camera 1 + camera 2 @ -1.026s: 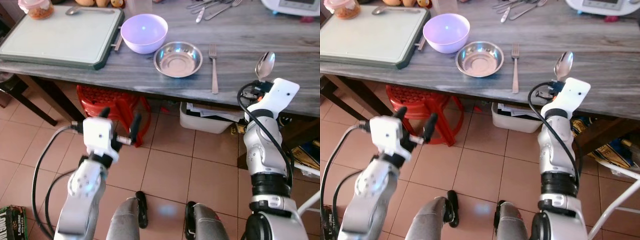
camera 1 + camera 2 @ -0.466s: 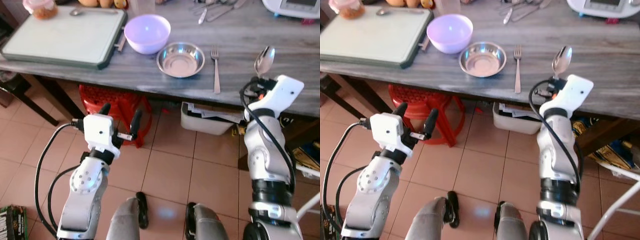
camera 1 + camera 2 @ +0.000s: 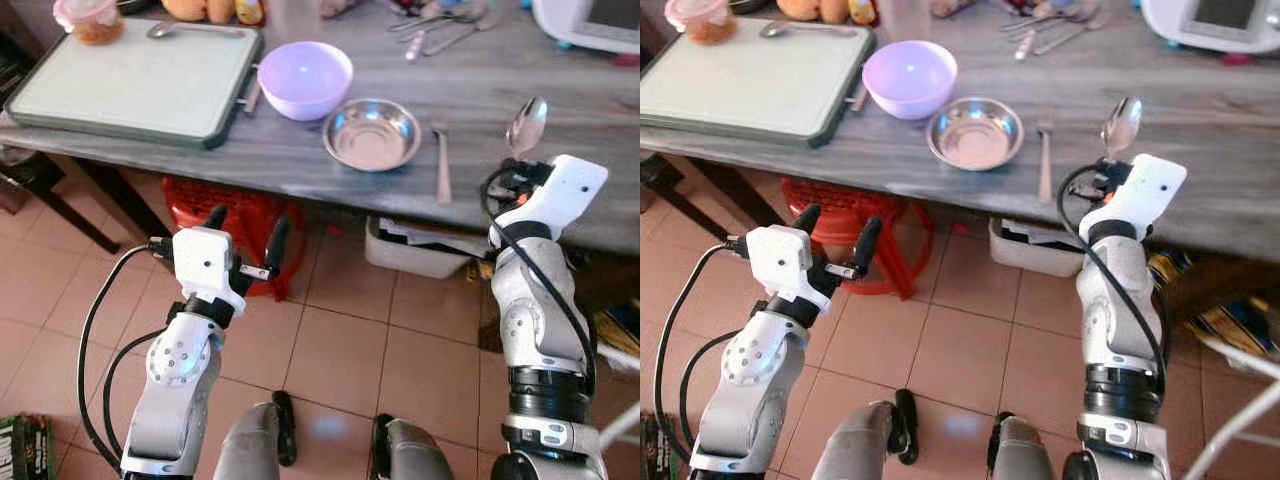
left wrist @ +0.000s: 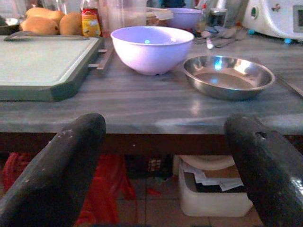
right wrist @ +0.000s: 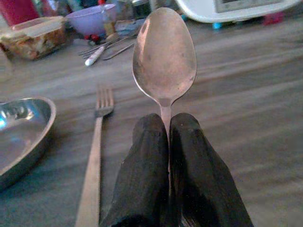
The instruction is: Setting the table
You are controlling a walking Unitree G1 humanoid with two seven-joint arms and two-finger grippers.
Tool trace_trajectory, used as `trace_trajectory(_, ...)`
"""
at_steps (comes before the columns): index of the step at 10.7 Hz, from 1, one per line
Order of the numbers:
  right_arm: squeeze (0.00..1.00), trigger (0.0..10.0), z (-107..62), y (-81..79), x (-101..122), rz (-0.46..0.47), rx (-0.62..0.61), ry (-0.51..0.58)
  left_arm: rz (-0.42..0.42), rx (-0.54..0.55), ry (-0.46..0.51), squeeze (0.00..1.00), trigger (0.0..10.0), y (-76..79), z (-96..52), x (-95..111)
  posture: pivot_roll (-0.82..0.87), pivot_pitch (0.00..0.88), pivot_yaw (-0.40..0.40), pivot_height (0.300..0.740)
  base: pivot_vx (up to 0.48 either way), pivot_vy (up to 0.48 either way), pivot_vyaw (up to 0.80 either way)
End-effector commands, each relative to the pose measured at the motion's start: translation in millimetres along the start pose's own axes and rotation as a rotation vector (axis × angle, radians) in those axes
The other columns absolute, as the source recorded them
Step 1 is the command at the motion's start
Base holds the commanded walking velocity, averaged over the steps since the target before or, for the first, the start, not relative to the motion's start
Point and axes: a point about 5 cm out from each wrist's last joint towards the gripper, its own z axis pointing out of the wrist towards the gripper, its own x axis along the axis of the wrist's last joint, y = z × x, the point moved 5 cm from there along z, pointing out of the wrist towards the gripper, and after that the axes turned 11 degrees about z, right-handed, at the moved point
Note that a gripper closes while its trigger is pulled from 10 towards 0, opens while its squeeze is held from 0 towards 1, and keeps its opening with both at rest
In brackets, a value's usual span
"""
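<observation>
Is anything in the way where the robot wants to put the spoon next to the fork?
Nothing visible. The right gripper holds the spoon by its handle above bare tabletop, with the fork lying beside that spot.

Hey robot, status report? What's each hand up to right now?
Right end effector shut on spoon, bowl-end up, over the table beside the fork. Left end effector open, below table edge. Nothing in the way.
</observation>
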Motion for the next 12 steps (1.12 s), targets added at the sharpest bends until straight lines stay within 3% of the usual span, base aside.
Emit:
trace_trajectory(1, 0.0, 10.0, -5.7, 1.3, 7, -0.04, 0.011, 0.025, 0.001, -0.004, -0.008, 0.0, 10.0, 0.1, -1.8, -3, 0.0, 0.174, 0.033, 0.74, 0.289, 0.0, 0.0)
trace_trajectory(2, 0.0, 10.0, -12.1, 0.9, 8, -0.103, 0.03, 0.044, 0.001, 0.002, -0.009, 0.0, 10.0, -0.8, -2.5, -4, 0.0, 0.172, 0.028, 0.74, 0.289, 0.0, 0.0)
trace_trajectory(7, 0.0, 10.0, -21.8, -0.4, 4, -0.105, 0.02, 0.034, -0.014, -0.003, -0.008, 0.0, 10.0, 4.3, -1.6, -5, -0.02, 0.172, 0.023, 0.74, 0.292, 0.0, 0.0)
trace_trajectory(12, 0.0, 10.0, -41.2, -1.2, 11, -0.199, 0.04, 0.079, -0.025, 0.015, 0.004, 0.0, 10.0, 1.2, -2.4, -2, -0.03, 0.173, 0.017, 0.74, 0.348, 0.0, 0.0)
